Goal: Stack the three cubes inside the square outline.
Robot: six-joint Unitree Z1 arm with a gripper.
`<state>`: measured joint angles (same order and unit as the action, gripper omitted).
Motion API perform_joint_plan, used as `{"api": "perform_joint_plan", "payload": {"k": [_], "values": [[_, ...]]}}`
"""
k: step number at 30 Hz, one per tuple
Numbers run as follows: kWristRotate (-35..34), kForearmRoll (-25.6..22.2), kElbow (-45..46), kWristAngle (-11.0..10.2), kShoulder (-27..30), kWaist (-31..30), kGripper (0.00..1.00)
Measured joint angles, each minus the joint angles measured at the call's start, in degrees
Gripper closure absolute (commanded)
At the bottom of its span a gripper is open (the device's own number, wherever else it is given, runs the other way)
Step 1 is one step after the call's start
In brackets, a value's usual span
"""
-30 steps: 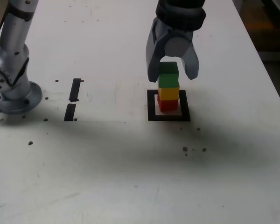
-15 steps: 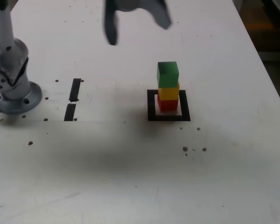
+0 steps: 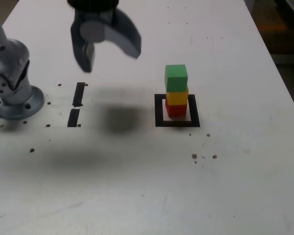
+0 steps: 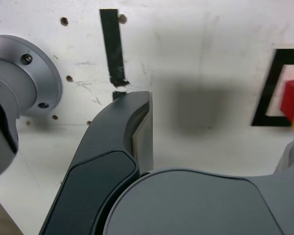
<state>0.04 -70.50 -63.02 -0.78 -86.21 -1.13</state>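
**Grey arm, dark-collared gripper**

The gripper (image 3: pixel 110 53) has two curved grey fingers (image 3: pixel 82 53) under a pale round hub and a black ribbed collar. The wrist view shows a darker charcoal finger (image 4: pixel 112 161) with a lighter inner pad. The arm's base (image 3: pixel 12 83) is silver-grey metal, with a round flange bearing dark screws.

Cube stack (image 3: pixel 176 91) unobstructed (arm base (image 3: pixel 10 83) far)

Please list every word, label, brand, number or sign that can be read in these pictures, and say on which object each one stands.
There is none: no readable text shows in either view.
The green cube, yellow cube and red cube have plain faces.
The square outline and the two black strips are bare tape.
The arm's base and the end effector show no legible marking.
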Motion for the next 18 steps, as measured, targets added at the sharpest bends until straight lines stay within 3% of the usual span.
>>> {"api": "perform_joint_plan", "payload": {"k": [8, 18], "values": [[1.2, 4.0, 16.2, -0.2, 0.0, 0.3, 0.0], [2.4, 9.8, 22.1, 1.7, 0.1, 0.7, 0.0]]}}
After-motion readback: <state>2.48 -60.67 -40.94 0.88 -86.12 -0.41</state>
